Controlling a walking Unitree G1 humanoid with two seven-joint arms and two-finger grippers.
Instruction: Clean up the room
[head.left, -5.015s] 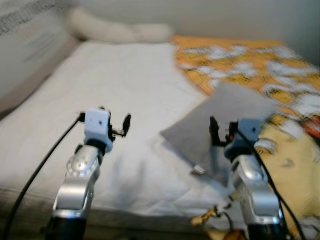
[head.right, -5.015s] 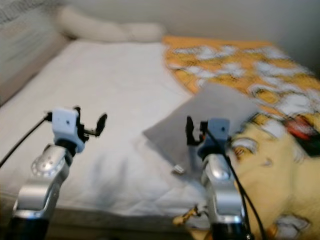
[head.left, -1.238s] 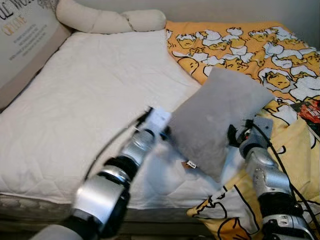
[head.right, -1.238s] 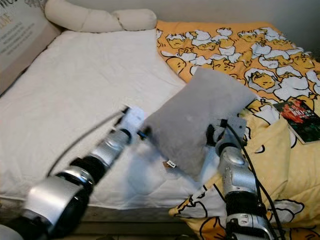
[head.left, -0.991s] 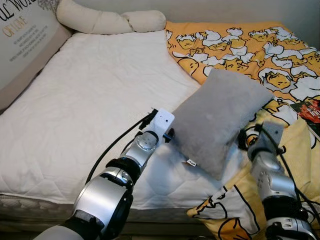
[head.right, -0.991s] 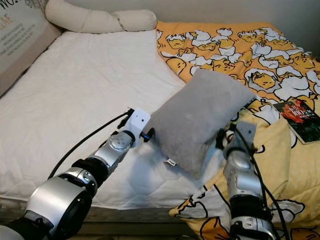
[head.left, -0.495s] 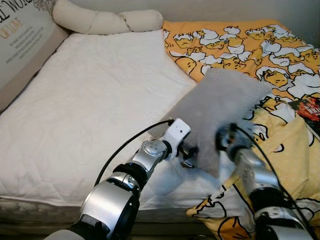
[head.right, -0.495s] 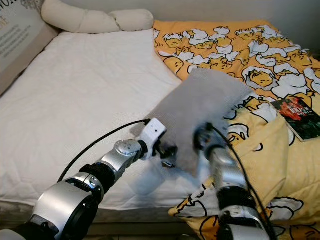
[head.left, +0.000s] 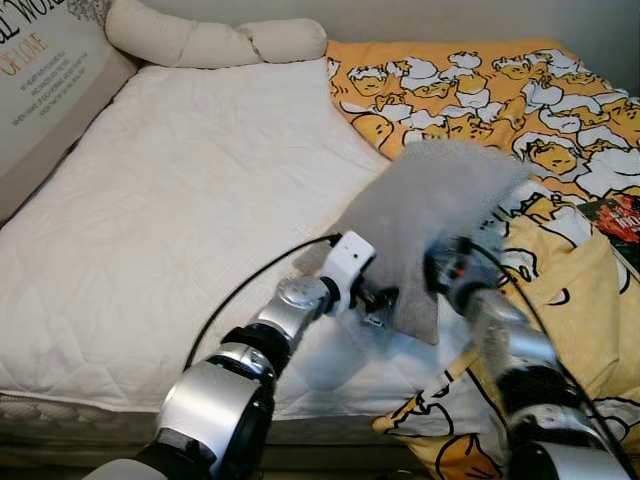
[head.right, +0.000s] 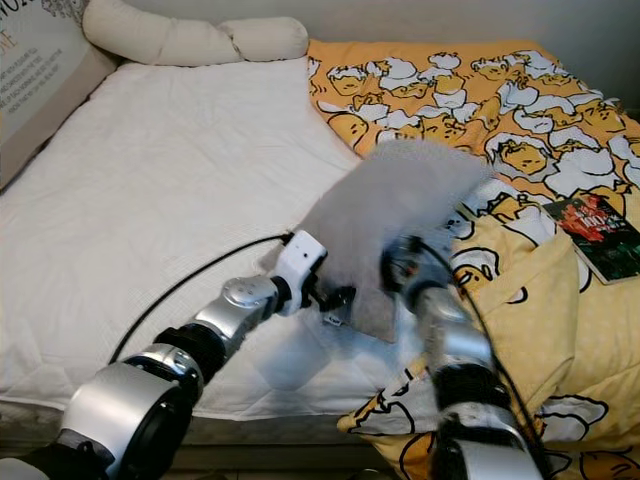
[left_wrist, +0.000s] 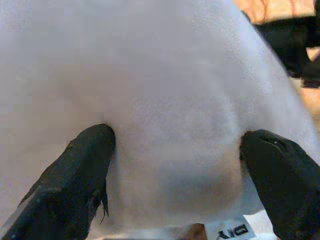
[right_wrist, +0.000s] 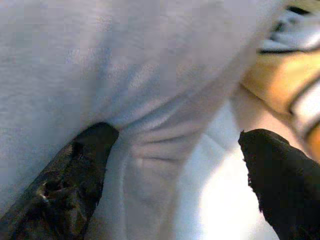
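On white bed (head.left: 180, 200), grey pillow (head.left: 440, 200), tiny unreadable label (left_wrist: 235, 231)

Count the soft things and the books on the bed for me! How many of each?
Grey pillows: 1
Long cream bolsters: 1
Big pillows with writing: 1
Yellow cartoon blankets: 1
Books: 1
Total: 5
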